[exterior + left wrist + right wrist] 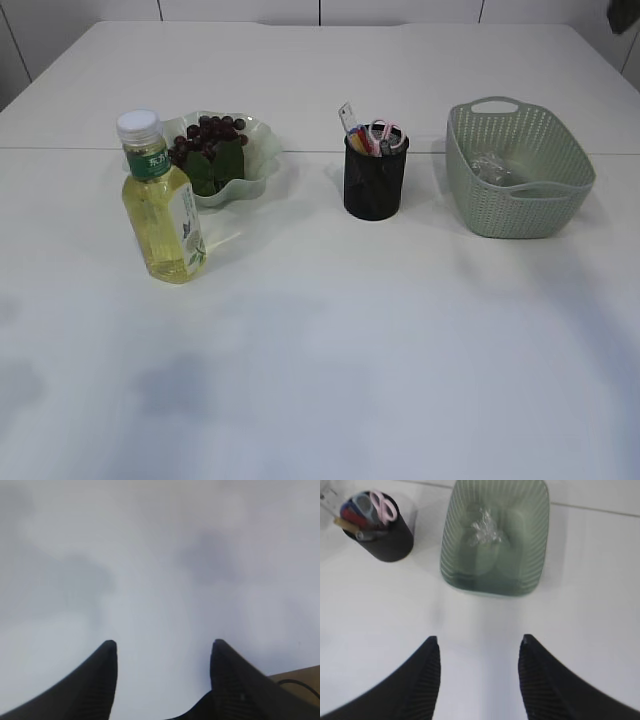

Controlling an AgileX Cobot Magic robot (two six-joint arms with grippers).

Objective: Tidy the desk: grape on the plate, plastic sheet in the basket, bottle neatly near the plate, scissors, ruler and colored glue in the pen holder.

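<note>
- The grapes (208, 136) lie on the pale green plate (262, 150), at the left of the exterior view, with a green leaf under them.
- The bottle (162, 203) stands upright just in front and left of the plate, very near its edge; I cannot tell if they touch. It has a white cap, a green label and yellow liquid inside.
- The black pen holder (375, 180) stands in the middle of the exterior view, well apart from the plate. In my right wrist view it is at the upper left (387, 530).
- In the pen holder I see the scissors (382, 506) with pink handles, the clear ruler (347, 118) that leans to the left, and coloured sticks which I take for the colored glue (360, 140); they are too small to be sure.
- The green basket (520, 205) is at the right of the exterior view, and at the top centre of my right wrist view (525, 575).
- The crumpled plastic sheet (484, 526) lies on the bottom of the basket.
- My right pincer (479, 647) is open and holds nothing; it hangs over bare white table (380, 610), in front of the basket.
- My left pincer (163, 652) is open too, and empty, with only blurred table surface between the fingers.
- Only the tip of my right pincer shows in the exterior view, at the top right corner.
</note>
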